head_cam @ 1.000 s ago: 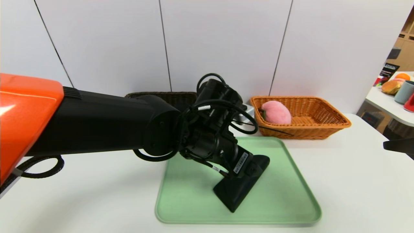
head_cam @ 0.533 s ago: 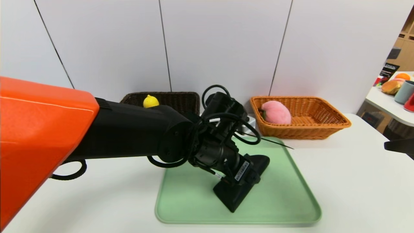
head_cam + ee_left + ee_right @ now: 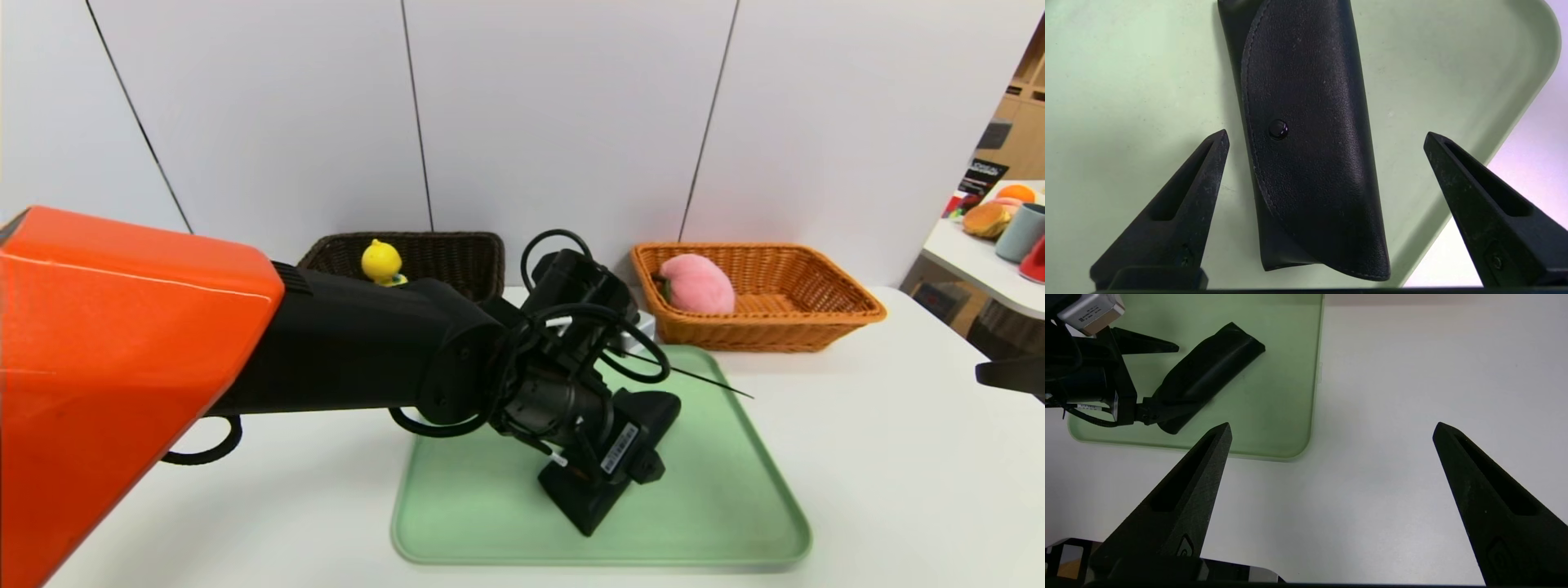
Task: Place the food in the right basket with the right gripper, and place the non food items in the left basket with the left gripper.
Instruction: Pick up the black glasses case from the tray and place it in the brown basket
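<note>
The white surface (image 3: pixel 882 457) carries a pale green tray (image 3: pixel 735 506) at its centre. Behind the tray, at 11 o'clock from it, sits the dark brown wicker basket (image 3: pixel 465 257), with the yellow duck toy (image 3: pixel 381 261) showing inside it above the orange-shelled left arm. At 1 o'clock from the tray sits the orange-tan wicker basket (image 3: pixel 816 314), holding the pink plush peach (image 3: pixel 698 284) at its left end.

The left arm reaches across from 9 o'clock and hangs over the tray. Its left pincer (image 3: pixel 1326 141) is spread wide, one pointed finger on each side of the black folded pouch (image 3: pixel 1310 134), with clear gaps between the tips and the pouch. The pouch lies flat on the tray, slanting from 1 o'clock to 7 o'clock in the head view, its snap button facing up.

The right pincer (image 3: pixel 1332 430) hangs over bare surface at 3 o'clock from the tray, fingers wide apart and holding nothing.
</note>
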Robot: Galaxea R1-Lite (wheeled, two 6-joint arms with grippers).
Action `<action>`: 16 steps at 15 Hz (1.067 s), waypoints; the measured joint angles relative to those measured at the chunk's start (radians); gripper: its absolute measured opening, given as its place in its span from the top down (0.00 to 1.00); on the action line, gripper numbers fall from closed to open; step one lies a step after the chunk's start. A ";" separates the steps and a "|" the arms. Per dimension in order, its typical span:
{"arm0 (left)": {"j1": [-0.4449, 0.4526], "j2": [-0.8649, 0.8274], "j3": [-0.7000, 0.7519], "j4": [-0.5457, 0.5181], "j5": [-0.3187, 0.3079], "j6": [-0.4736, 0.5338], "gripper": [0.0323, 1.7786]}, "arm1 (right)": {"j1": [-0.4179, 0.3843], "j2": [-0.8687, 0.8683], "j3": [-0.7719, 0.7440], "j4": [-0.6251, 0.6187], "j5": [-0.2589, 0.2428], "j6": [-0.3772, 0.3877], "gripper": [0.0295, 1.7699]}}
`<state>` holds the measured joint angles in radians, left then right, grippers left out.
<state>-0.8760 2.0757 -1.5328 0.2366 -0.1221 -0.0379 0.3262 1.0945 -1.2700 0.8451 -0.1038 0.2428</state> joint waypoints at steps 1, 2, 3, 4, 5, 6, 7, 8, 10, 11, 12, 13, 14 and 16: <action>0.000 0.004 0.000 0.000 0.001 0.000 0.05 | 0.000 -0.001 0.001 0.000 0.000 0.000 0.04; 0.000 0.010 0.000 0.000 0.001 0.000 0.05 | 0.000 -0.003 0.003 0.000 0.000 0.000 0.04; 0.000 0.015 0.000 -0.001 0.003 0.001 0.05 | 0.000 -0.005 0.005 0.000 0.000 0.000 0.04; 0.000 0.022 -0.002 -0.002 0.010 0.003 0.05 | 0.000 -0.007 0.007 -0.001 0.000 0.000 0.04; 0.000 0.029 -0.003 -0.004 0.019 0.004 0.05 | 0.000 -0.008 0.008 0.000 0.000 0.000 0.04; 0.000 0.036 -0.004 -0.004 0.022 0.005 0.05 | 0.000 -0.009 0.009 0.000 0.000 0.000 0.04; 0.000 0.042 -0.006 -0.004 0.023 0.006 0.05 | 0.000 -0.009 0.010 -0.001 0.001 0.000 0.04; 0.000 0.051 -0.008 -0.006 0.024 0.007 0.05 | 0.000 -0.009 0.010 0.000 0.005 0.000 0.04; 0.000 0.064 -0.011 -0.006 0.023 0.007 0.05 | 0.000 -0.010 0.010 0.000 0.013 0.000 0.04; 0.001 0.069 -0.011 -0.006 0.023 0.008 0.05 | 0.000 -0.010 0.010 0.000 0.013 -0.001 0.04; 0.001 0.073 -0.012 -0.008 0.024 0.008 0.05 | 0.000 -0.011 0.010 0.000 0.013 -0.001 0.04; 0.001 0.076 -0.013 -0.008 0.024 0.008 0.05 | 0.000 -0.011 0.011 0.000 0.013 -0.001 0.04; 0.001 0.078 -0.014 -0.010 0.025 0.008 0.05 | 0.000 -0.011 0.012 0.000 0.013 -0.001 0.04; 0.002 0.081 -0.015 -0.011 0.025 0.009 0.05 | 0.001 -0.013 0.012 0.000 0.014 -0.001 0.04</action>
<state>-0.8736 2.1570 -1.5481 0.2260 -0.0974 -0.0294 0.3270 1.0819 -1.2579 0.8451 -0.0894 0.2413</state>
